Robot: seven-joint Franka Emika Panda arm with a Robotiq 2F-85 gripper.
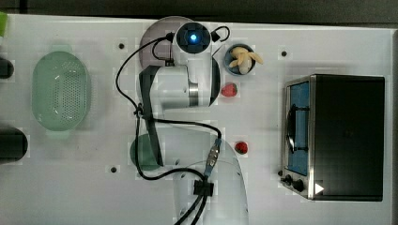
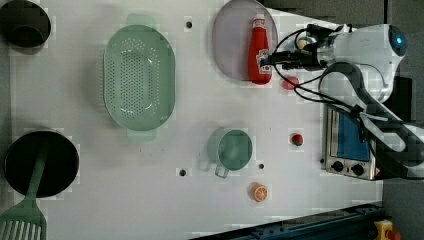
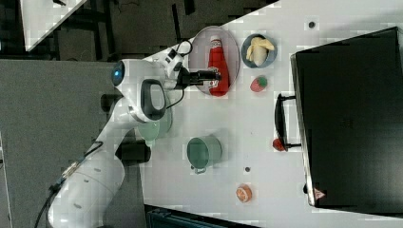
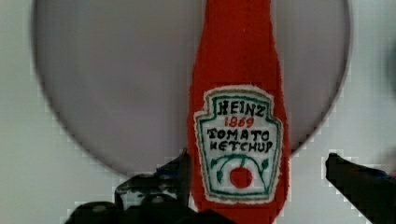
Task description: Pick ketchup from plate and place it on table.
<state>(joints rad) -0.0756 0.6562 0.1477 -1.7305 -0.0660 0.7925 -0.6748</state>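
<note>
The ketchup (image 2: 259, 50), a red bottle with a white label, lies flat on the greyish-lilac plate (image 2: 232, 45) at the far edge of the white table (image 2: 100, 200). Its label end reaches over the plate's rim. My gripper (image 2: 267, 61) is open and low over that label end. In the wrist view the ketchup (image 4: 238, 93) runs between my two dark fingertips (image 4: 180, 168), one on each side, neither pressed on it. The right view shows the gripper (image 3: 215, 75) at the base of the ketchup (image 3: 217, 64). In the top view my arm covers the bottle and most of the plate (image 1: 152, 37).
A red strawberry piece (image 2: 290, 82) and a blue bowl with a banana (image 1: 239, 58) sit beside the plate. A toaster oven (image 1: 338, 136) stands at the top view's right. A pale-green basket (image 2: 139, 77), a green mug (image 2: 230, 148) and an orange slice (image 2: 259, 192) lie further off.
</note>
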